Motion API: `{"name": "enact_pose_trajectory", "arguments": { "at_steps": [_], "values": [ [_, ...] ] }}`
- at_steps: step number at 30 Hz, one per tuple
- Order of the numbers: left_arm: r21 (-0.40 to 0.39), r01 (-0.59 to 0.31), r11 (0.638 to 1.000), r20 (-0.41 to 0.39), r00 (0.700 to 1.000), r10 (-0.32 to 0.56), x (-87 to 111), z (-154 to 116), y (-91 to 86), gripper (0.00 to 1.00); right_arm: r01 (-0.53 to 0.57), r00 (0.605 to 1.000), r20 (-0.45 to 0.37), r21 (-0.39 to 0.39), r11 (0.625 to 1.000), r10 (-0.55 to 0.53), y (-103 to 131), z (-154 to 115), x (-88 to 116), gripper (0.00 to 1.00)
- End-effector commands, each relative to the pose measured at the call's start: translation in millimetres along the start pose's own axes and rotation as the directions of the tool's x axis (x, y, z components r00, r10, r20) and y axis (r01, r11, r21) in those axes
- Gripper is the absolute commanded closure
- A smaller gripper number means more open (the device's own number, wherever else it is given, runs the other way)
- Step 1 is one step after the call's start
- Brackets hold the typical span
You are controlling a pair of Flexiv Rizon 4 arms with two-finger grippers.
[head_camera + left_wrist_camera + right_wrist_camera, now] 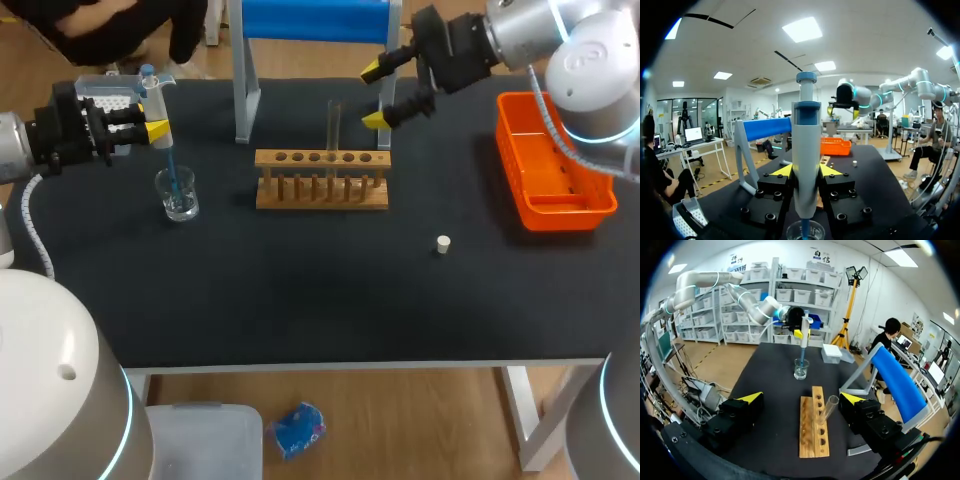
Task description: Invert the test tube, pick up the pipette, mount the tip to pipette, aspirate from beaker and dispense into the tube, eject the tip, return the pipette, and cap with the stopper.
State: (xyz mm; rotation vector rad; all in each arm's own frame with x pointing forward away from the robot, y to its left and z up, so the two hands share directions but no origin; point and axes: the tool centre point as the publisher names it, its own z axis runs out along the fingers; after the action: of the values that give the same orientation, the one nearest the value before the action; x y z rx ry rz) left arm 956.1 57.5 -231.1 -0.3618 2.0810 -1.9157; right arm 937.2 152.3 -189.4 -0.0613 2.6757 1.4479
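Note:
My left gripper (152,128) is shut on the grey pipette (152,92), held upright between its yellow tips (782,171). The pipette's blue tip (170,165) dips into the glass beaker (177,195), which sits right under the gripper (805,171). A clear test tube (333,125) stands upright in the wooden rack (322,180). My right gripper (377,95) hangs open just behind and right of the tube, holding nothing. From the right wrist the tube (828,409) is ahead of the open fingers (801,398). The small white stopper (443,244) lies on the mat, front right.
An orange bin (550,160) stands at the right edge. A blue-topped pipette stand (310,20) rises behind the rack. A tip box (110,92) sits at the back left, behind my left gripper. Black mat covers the table front (320,300).

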Motion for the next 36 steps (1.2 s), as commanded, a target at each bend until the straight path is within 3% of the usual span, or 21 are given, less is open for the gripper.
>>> {"name": "enact_pose_trajectory", "arguments": {
  "at_steps": [1, 14, 36],
  "values": [
    [-0.003, 0.001, 1.0, 0.001, 1.0, -0.001, 0.7, -0.4, -1.2, 1.0, -0.005, 1.0, -0.005, -0.007, 1.0, 0.005, -10.2, 3.8, -7.0, 0.0],
    [-0.003, 0.001, 1.0, 0.001, 1.0, -0.001, 0.7, -0.4, -1.2, 1.0, -0.036, 0.999, -0.027, -0.005, 0.999, 0.036, -36.2, 16.2, -23.8, 0.0],
    [-0.003, 0.001, 1.0, 0.001, 1.0, -0.001, 0.7, -0.4, -1.2, 1.0, -0.065, 0.994, -0.087, 0.054, 0.996, 0.069, -49.2, 38.5, -37.5, 0.0]
  ]
}}
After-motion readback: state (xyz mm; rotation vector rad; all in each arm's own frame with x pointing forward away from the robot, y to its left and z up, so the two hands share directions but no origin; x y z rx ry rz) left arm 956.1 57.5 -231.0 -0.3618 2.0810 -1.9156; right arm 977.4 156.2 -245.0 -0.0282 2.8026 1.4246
